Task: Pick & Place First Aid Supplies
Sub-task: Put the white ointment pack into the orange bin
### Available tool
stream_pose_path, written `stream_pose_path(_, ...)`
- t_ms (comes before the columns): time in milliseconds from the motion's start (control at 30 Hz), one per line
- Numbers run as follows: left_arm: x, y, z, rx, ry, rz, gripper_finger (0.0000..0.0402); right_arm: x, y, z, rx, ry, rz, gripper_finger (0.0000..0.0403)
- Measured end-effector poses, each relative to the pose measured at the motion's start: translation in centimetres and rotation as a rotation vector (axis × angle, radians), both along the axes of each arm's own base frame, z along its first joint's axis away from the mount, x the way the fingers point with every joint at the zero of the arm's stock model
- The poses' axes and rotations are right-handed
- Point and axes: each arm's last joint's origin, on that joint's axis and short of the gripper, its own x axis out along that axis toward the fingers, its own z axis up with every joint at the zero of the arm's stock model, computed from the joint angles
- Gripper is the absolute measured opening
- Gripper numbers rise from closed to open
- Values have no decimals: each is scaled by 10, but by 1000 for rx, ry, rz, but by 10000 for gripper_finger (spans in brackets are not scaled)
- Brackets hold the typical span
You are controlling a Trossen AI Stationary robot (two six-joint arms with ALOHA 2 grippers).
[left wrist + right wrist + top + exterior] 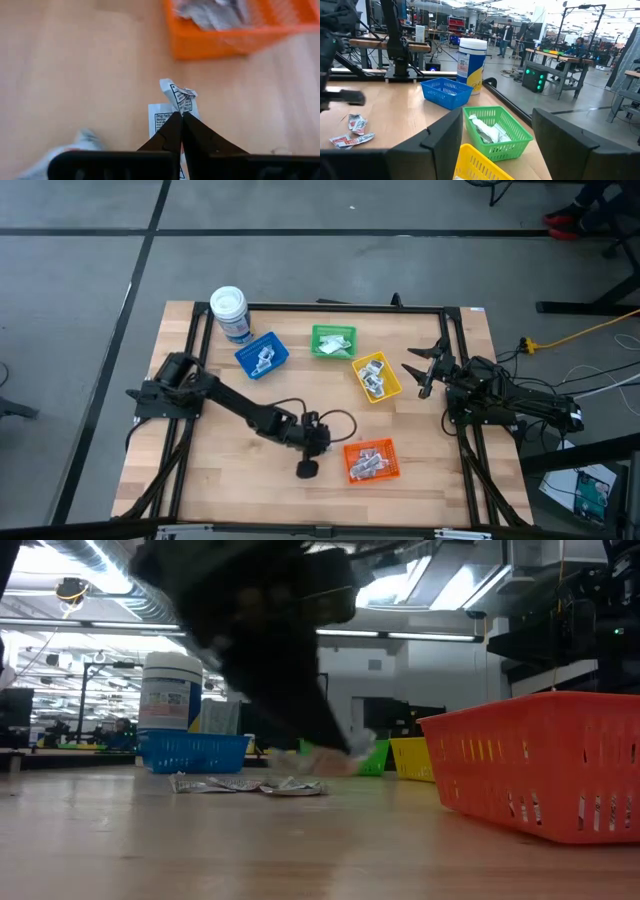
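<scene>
Wooden tabletop [200, 490] below, the left gripper [181, 118], pinched shut on 1 white packet [181, 99], should lift straight, then release inside the orange bin [235, 37].

The white packet [161, 122] reads "Drug Facts"; other print is too small.

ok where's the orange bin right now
In the high view the orange bin sits near the table's front edge, right of centre, just right of the left gripper and in front of the yellow bin.
</scene>
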Motion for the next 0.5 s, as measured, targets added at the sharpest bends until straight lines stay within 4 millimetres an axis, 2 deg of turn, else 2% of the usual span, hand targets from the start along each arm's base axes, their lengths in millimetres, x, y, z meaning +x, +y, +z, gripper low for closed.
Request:
stream_pose_path(200,-14,-13,-12,26,34,-77,15,0,0,0,0,0,0,236)
stream_pose_path(333,-16,-15,-13,32,38,-88,29,0,0,0,0,0,0,236)
stream_pose_path(500,-14,-11,-13,51,35,-94,67,0,0,0,0,0,0,236)
